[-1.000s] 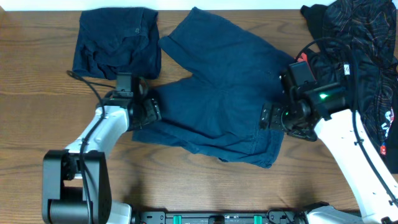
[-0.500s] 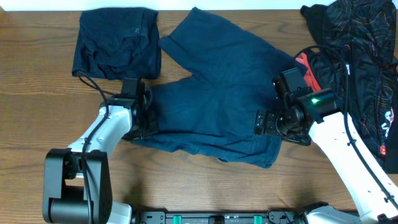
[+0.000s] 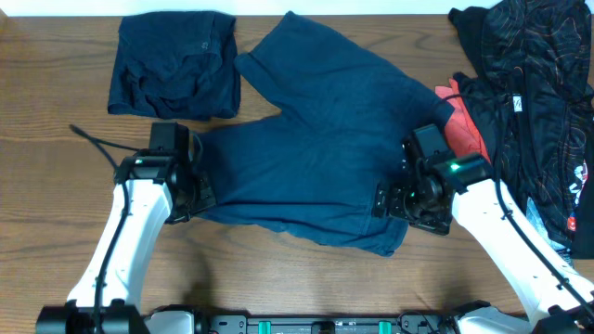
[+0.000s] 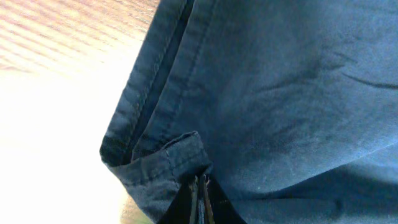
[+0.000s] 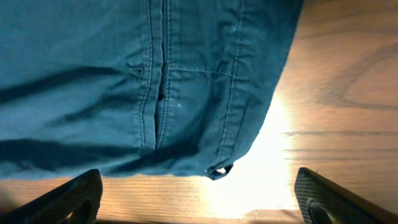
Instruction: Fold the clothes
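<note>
Fold's barely begun I'd say: left fingers (image 4: 200, 198) pinched tight on the navy shorts' (image 3: 316, 139) edge, spread out mid-tabletop (image 3: 56, 186), right fingers (image 5: 65, 200) wide over the opposite edge, needs grabbing next.

No readable text; white tag (image 3: 517, 105) perhaps too small.

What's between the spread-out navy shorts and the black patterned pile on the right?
A red piece of fabric, partly under the pile, beside the shorts' right edge. It shows in the overhead view only.
</note>
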Controlling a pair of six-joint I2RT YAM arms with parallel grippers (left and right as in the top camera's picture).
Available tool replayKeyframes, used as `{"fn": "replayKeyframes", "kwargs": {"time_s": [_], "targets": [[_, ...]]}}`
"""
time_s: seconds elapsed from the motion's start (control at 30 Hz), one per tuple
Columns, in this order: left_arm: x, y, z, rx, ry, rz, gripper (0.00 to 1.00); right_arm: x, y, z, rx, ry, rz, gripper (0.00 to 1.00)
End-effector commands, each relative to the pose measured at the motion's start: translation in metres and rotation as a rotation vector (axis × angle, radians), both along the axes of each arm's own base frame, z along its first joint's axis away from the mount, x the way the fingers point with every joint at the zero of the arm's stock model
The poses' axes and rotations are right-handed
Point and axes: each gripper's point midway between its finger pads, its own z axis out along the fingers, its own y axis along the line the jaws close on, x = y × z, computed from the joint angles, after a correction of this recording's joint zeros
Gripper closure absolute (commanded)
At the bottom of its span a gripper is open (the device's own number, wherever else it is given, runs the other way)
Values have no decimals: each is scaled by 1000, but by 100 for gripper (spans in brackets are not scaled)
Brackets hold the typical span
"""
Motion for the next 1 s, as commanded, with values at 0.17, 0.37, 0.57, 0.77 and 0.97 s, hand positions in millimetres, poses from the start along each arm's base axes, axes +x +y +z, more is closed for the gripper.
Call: {"fn": "replayKeyframes", "kwargs": {"time_s": [0.17, 0.37, 0.57, 0.77, 0.97], "targets": [[4, 11, 4, 59, -7, 21, 94, -25, 18, -25, 30, 47, -3, 25], [4, 11, 3, 59, -8, 24, 94, -43, 30, -44, 23, 64, 1, 35], [4, 11, 3, 59, -7, 25, 94, -48, 25, -56, -46, 49, -39, 34], [4, 11, 3, 59, -7, 25, 94, -49, 25, -70, -75, 50, -40, 33], [4, 13, 3, 66, -8, 26, 94, -55, 25, -82, -97, 99, -31, 99]]}}
